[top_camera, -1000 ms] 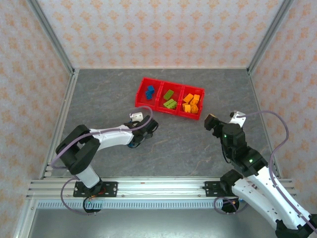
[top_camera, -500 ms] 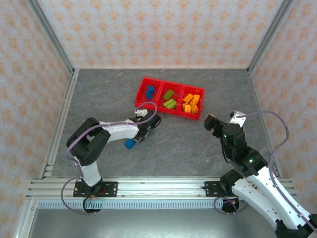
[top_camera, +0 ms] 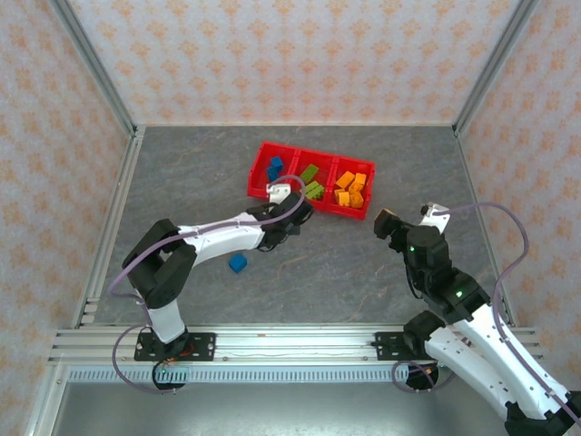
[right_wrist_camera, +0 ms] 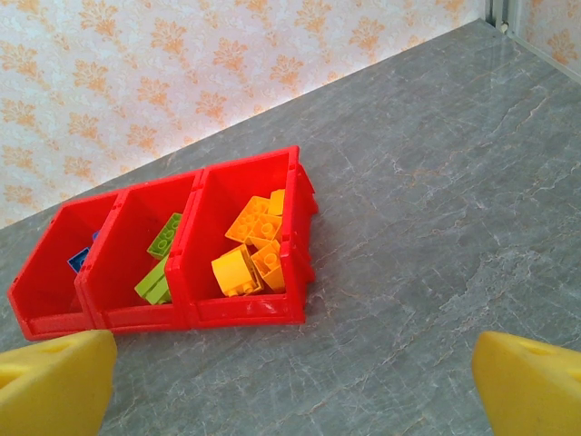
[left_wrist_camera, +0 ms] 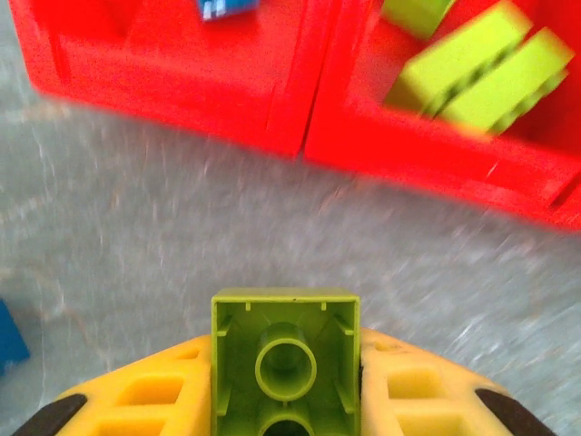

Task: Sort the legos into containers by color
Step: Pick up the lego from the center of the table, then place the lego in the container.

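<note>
One lime brick (left_wrist_camera: pixel 285 359) between left jaws, bottom cropped; red tray (left_wrist_camera: pixel 182 91) blurred

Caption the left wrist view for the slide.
Left jaws shut on a lime green lego, facing the red tray holding matching bricks.

I'm running this from afar, and it looks like a robotics lab cell: arms (top_camera: pixel 445 282) bolted to a slotted aluminium rail (top_camera: pixel 300 341), a grey marbled tabletop (top_camera: pixel 363 272), and wallpaper-printed panels (top_camera: pixel 290 54) framed by metal posts (top_camera: pixel 93 65) on three sides; what lies beyond them I can't tell.
</note>
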Motion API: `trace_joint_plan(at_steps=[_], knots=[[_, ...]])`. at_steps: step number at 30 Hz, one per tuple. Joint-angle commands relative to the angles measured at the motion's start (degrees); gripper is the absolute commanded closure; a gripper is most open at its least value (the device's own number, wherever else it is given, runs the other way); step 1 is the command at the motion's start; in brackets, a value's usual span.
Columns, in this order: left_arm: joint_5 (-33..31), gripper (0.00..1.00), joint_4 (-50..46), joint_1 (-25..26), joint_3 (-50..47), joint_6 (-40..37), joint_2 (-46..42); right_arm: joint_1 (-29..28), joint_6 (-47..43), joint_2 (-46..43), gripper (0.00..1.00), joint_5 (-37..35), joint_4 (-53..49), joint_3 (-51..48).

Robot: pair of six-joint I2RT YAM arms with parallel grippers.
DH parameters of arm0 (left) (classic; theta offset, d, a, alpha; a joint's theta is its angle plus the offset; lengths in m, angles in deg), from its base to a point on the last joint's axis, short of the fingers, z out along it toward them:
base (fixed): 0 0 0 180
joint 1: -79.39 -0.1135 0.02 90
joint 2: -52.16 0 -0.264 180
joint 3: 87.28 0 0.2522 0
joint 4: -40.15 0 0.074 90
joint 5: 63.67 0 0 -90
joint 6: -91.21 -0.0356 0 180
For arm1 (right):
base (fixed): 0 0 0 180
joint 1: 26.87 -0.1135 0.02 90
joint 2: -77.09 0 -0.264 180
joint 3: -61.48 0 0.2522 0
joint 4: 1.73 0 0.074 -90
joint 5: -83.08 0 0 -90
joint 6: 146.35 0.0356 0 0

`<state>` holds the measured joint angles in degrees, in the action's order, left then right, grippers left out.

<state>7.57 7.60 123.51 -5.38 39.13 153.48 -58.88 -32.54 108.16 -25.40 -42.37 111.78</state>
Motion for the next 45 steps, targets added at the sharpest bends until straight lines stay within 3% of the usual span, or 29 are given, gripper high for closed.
trace_joint_plan(at_steps=[1, 6, 15, 29, 32, 37, 41, 43, 45], knots=[[-5.0, 0.71, -4.8, -0.8, 9.1, -7.3, 2.1, -0.4, -0.2, 0.0, 0.00, -1.7, 0.5, -0.2], [-5.0, 0.71, -6.5, -3.1, 22.5, -14.4, 10.3, -0.4, -0.1, -0.1, 0.00, -1.8, 0.3, -0.1], [-0.5, 0.70, -8.4, -7.5, 39.5, -18.5, 23.1, -0.7, 0.2, -0.4, 0.00, -2.3, 0.0, 0.0], [6.7, 0.68, -6.3, -8.3, 47.7, -19.5, 30.9, -0.7, -0.2, -0.6, 0.00, -2.3, 0.4, -0.1], [7.7, 0.61, -6.5, -8.3, 48.9, -19.4, 32.0, -0.7, -0.1, -0.7, 0.00, -2.2, 0.4, -0.1], [7.7, 0.30, -6.3, -8.4, 49.1, -19.5, 31.7, -0.7, -0.2, -0.7, 0.00, -2.3, 0.3, -0.1], [7.2, 0.15, -5.2, -8.3, 47.9, -19.3, 29.0, -0.7, -0.1, -0.7, 0.00, -2.6, 0.3, -0.2], [7.8, 0.01, -3.4, -8.3, 45.9, -19.2, 26.5, -0.7, -0.1, -0.7, 0.00, -2.7, 0.5, -0.2], [8.3, 0.01, -1.5, -8.3, 43.7, -19.1, 23.8, -0.7, -0.1, -0.7, 0.00, -2.8, 0.6, -0.2]])
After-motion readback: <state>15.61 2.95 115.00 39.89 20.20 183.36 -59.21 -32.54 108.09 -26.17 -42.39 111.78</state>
